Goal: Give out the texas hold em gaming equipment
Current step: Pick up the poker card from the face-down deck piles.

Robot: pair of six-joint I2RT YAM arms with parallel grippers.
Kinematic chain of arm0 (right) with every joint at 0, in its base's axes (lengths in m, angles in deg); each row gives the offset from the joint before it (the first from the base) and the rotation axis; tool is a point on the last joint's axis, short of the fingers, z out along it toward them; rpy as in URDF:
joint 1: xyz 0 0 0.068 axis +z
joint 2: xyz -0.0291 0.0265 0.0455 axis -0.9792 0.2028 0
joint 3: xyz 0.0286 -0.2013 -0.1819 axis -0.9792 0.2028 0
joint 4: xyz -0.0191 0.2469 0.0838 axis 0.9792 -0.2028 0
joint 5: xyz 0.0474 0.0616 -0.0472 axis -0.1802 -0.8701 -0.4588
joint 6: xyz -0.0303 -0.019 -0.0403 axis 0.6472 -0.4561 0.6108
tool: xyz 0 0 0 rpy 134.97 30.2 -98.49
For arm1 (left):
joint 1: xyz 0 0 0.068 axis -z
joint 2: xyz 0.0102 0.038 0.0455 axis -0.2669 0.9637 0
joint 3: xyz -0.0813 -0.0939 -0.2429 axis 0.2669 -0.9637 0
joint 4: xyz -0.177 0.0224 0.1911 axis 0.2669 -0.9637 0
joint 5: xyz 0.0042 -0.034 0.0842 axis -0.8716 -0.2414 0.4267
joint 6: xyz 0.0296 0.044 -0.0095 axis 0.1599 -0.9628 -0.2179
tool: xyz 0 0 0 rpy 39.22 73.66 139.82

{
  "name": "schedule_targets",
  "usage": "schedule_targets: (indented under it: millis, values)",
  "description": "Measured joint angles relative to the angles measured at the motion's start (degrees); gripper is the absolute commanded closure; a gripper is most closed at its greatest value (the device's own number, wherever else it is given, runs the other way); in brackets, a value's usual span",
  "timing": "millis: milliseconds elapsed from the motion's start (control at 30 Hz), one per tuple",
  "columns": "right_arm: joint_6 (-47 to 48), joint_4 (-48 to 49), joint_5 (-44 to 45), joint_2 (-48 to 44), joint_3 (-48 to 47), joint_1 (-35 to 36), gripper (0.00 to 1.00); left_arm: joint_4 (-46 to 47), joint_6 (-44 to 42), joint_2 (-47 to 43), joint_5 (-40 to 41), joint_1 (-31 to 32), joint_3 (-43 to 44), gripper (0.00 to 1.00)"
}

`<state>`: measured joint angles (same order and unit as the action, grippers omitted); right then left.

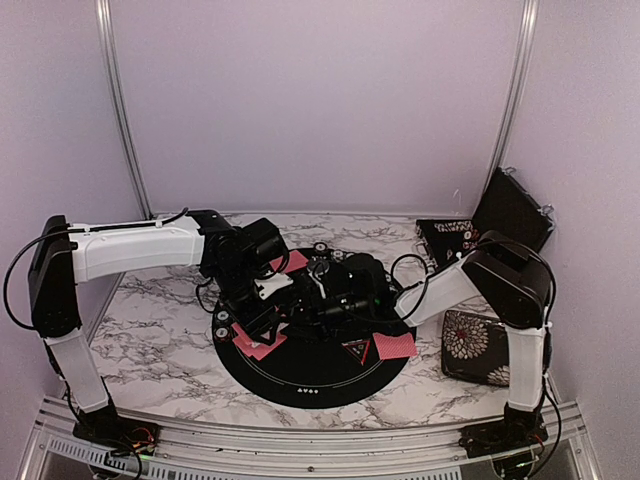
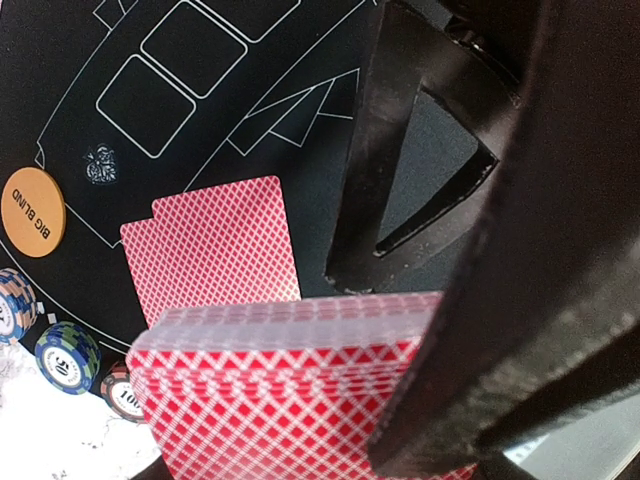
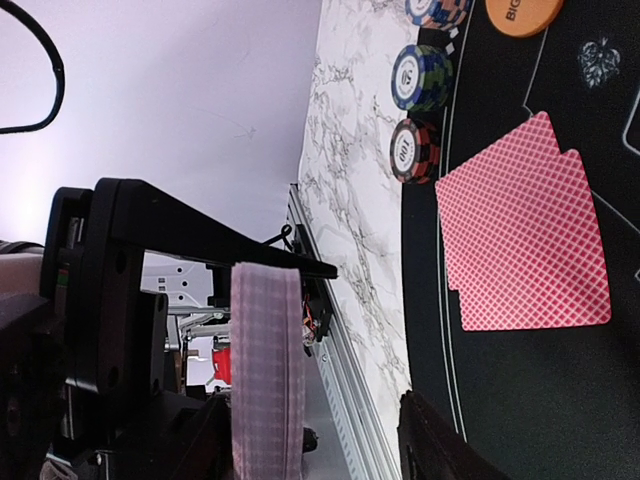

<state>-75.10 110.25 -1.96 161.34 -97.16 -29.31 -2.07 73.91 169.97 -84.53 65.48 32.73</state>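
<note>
Marble table [image 1: 150, 300] w/ round black mat [image 1: 320, 385]: your left jaws are clamped on the thick deck of pink-red lattice-backed cards [image 2: 270, 400] above mat centre. Your right jaws stand apart at deck's 3 o'clock, its thin edge apparently pointing btwn them, so right arm's nearest. Two face-down cards [image 2: 215, 250] lie at mat's 8 o'clock.

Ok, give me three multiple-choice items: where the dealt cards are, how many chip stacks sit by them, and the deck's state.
1. The dealt cards lie: A on marble; B on the mat; C on the case.
2. Chip stacks beside them: A one; B five; C three.
3. The deck is: A clamped in the left gripper; B fanned out flat; C boxed.
Answers: B, black mat shows under both cards; C, three striped stacks line the mat's edge; A, both wrist views show it gripped.
</note>
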Motion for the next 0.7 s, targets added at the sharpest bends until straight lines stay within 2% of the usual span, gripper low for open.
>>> schedule_targets:
  millis: [700]
  values:
    - [1.68, -0.07, 1.44, 0.33, -0.04, -0.61, 0.49, -0.63, 0.00, 0.00, 0.98, 0.00, 0.00, 0.45]
